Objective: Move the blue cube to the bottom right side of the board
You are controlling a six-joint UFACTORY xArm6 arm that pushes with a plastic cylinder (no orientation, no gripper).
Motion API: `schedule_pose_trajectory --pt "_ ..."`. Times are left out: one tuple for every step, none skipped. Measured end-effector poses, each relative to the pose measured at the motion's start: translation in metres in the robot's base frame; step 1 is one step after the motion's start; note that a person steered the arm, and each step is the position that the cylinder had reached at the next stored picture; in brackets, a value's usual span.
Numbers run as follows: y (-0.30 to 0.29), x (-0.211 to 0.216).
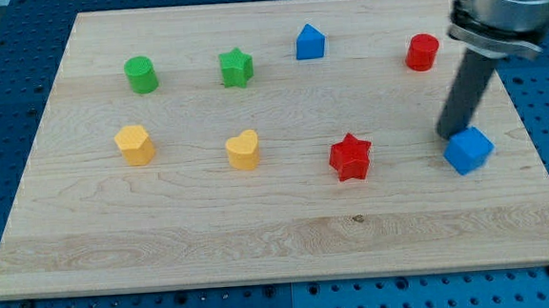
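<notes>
The blue cube (pixel 469 150) sits on the wooden board (pixel 261 241) at the view's right, a little below mid-height. My tip (pixel 450 134) rests on the board touching or almost touching the cube's upper left side. The dark rod rises from there toward the view's top right, where the arm's grey body stands.
A red star (pixel 351 157) lies left of the blue cube. A red cylinder (pixel 422 52) and a blue house-shaped block (pixel 310 42) are near the top. A green star (pixel 236 67), a green cylinder (pixel 141 75), a yellow heart (pixel 244 150) and a yellow block (pixel 135 144) lie to the left.
</notes>
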State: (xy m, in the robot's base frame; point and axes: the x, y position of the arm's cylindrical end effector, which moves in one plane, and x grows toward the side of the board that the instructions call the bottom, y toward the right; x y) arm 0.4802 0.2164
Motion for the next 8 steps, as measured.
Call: schedule_pose_trajectory --pt "0.017 0.037" --pt "0.009 0.047" --pt "-0.026 0.044" --pt "-0.027 0.057" --pt "-0.015 0.058" --pt "-0.005 0.064" --pt "-0.007 0.073" --pt "-0.043 0.026"
